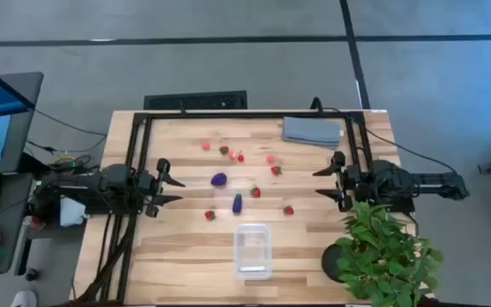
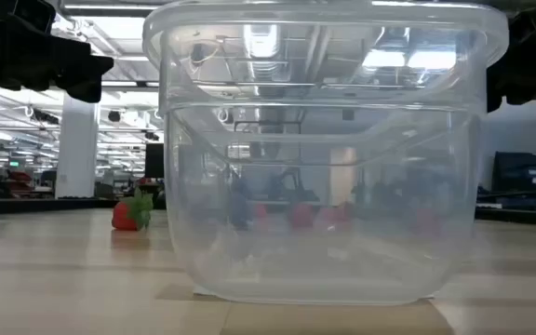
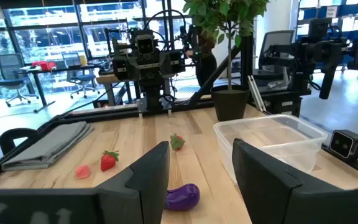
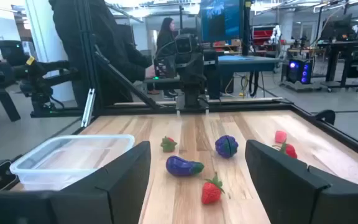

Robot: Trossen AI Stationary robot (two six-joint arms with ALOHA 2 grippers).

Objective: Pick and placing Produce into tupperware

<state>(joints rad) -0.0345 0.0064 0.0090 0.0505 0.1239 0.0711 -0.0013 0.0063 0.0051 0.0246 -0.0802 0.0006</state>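
High view shows the clear tupperware (image 1: 252,250) empty at the table's (image 1: 177,247) near edge, with small red, pink and purple produce (image 1: 219,180) scattered over the wood beyond it. Left gripper (image 1: 170,189) sits at the left edge, jaws apart, holding nothing. Right gripper (image 1: 324,182) waits at the right edge, fully spread and empty, beside the potted plant (image 1: 382,251).

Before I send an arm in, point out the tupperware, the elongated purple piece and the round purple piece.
tupperware (image 1: 253,251): high view, on its clear floor, middle of the container.
elongated purple piece (image 4: 183,165): right wrist view, on the middle of its body.
round purple piece (image 1: 219,180): high view, on its top, at the centre.
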